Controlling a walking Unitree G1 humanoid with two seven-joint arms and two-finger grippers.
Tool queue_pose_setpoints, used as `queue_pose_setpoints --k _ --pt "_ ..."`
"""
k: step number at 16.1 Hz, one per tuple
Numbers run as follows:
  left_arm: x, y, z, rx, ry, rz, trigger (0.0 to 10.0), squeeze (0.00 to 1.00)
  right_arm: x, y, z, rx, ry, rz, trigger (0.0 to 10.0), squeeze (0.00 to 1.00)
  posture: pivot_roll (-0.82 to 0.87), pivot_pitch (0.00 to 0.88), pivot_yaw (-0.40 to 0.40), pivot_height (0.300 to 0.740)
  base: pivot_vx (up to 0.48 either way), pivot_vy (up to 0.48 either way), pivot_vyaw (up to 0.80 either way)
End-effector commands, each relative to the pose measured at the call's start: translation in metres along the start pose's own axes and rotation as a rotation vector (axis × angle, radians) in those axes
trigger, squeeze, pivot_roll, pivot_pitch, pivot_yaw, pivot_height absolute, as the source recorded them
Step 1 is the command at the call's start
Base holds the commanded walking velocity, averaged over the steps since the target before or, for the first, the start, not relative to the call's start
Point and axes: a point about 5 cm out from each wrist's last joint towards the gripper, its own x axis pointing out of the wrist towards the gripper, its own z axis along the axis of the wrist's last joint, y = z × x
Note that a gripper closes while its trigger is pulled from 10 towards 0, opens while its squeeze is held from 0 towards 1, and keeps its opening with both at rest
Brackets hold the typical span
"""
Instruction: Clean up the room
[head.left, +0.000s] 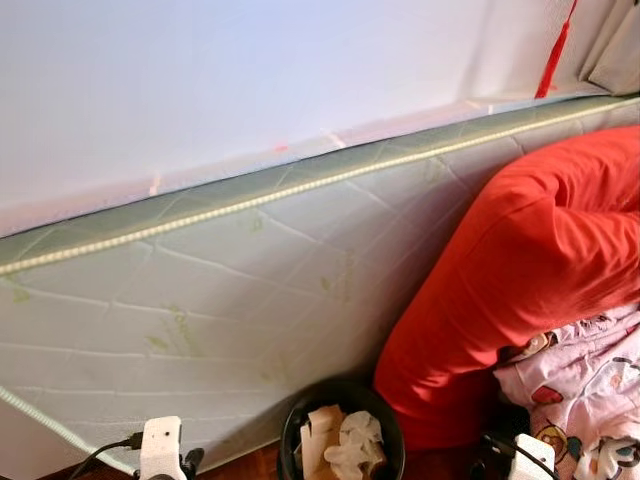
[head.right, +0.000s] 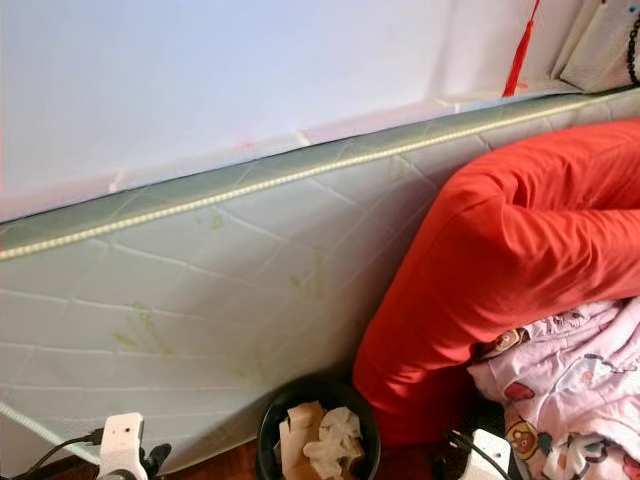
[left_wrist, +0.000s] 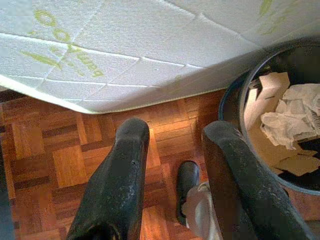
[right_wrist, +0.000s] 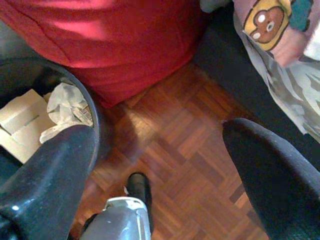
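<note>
Black and round, the plastic waste bin (head.left: 343, 432) stands upright on the parquet floor (left_wrist: 55, 160), mouth up, holding crumpled white paper (head.left: 352, 445) and cardboard scraps (left_wrist: 270, 87). It touches a quilted white mattress (head.left: 220, 300) leaning on its long edge against the wall, with a red cushion (head.left: 520, 260) just beside. Left hand (left_wrist: 175, 160) and right hand (right_wrist: 160, 165) hang released above the floor.

both arms hang low at the bottom edge of the head views, the left wrist (head.left: 162, 447) on the left and the right wrist (head.left: 531, 455) on the right, each with a black cable. the left gripper (left_wrist: 172, 175) points down, its two black fingers (left_wrist: 116, 185) apart. the right gripper (right_wrist: 165, 165) also points down, fingers (right_wrist: 272, 172) wide apart, nothing between them
</note>
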Motion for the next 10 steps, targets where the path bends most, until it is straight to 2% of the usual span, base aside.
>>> queue_pose_setpoints --k 1,8,10 --pt "-0.002 0.0 -0.008 -0.007 0.031 0.009 10.0 0.0 -0.001 -0.004 -0.007 0.012 0.034 -0.015 10.0 0.0 0.07 0.0 -0.014 0.74 0.0 0.0 0.0" --pt "-0.004 -0.013 -0.024 -0.02 0.085 -0.017 10.0 0.0 -0.005 -0.023 -0.01 -0.013 0.059 -0.042 10.0 0.0 0.02 0.0 0.0 0.74 0.0 0.0 0.0" --pt "-0.005 -0.014 -0.025 -0.024 0.086 -0.017 10.0 0.0 -0.004 -0.022 -0.011 -0.028 0.073 -0.042 10.0 0.0 0.02 0.0 -0.016 0.74 0.0 0.0 0.0"
